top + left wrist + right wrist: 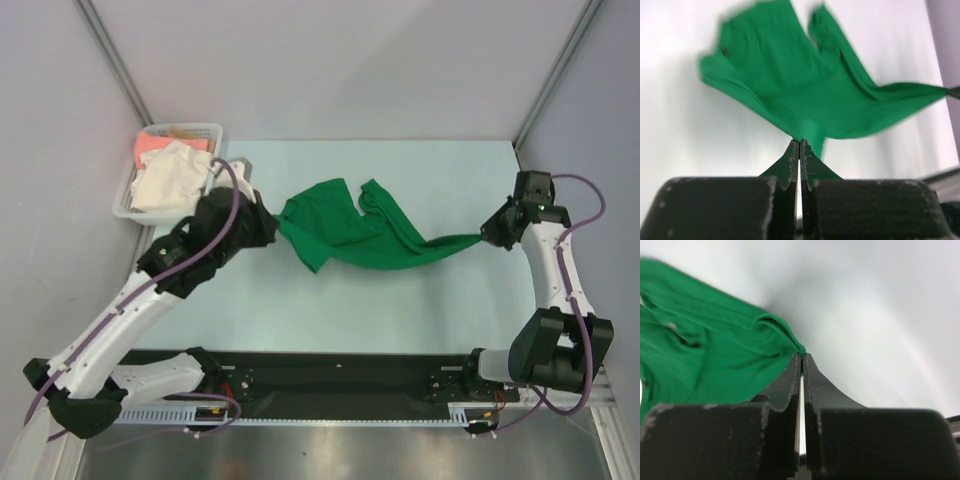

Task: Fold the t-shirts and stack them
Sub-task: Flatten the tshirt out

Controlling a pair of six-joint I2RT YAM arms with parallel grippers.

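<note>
A bright green t-shirt (350, 235) hangs stretched between my two grippers over the middle of the table. My left gripper (272, 230) is shut on its left edge; in the left wrist view the cloth (800, 80) fans out from the pinched fingertips (800, 142). My right gripper (485, 235) is shut on the shirt's right corner, pulled to a thin point; the right wrist view shows the cloth (710, 340) bunched at the tips (802, 356). A cream-white t-shirt (168, 180) and a salmon-pink one (155, 142) lie in the basket.
A white lattice basket (127, 195) stands at the table's back left, just behind my left arm. The pale blue table (400, 300) is walled by grey panels left, right and back. A black rail (330, 375) runs along the near edge.
</note>
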